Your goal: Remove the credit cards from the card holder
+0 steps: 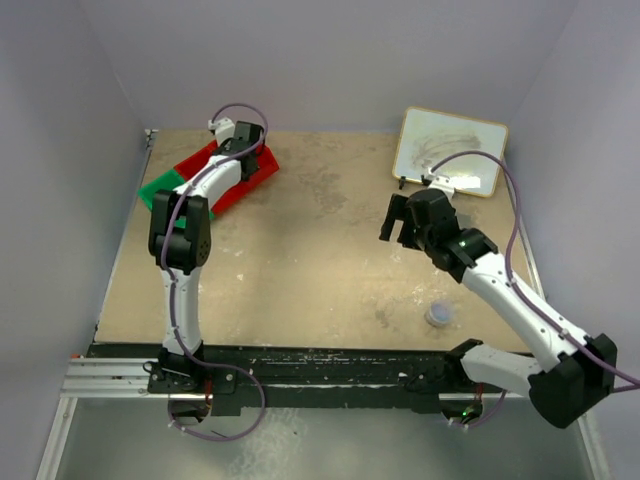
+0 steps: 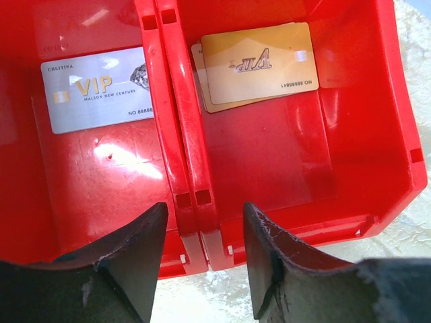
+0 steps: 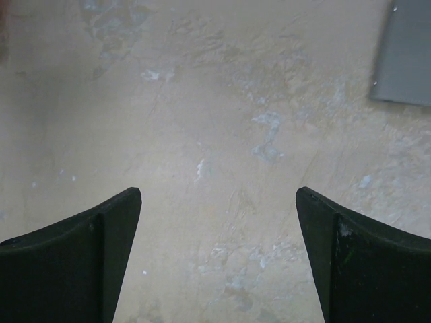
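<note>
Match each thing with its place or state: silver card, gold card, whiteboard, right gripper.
Things: 1 silver card; 2 gold card; 3 whiteboard; 4 right gripper.
Places or states: A far right corner of the table; B open over bare table; C left red bin in the left wrist view; D right red bin in that view.
Pairs: 1-C, 2-D, 3-A, 4-B.

Left gripper half-open, right gripper wide
</note>
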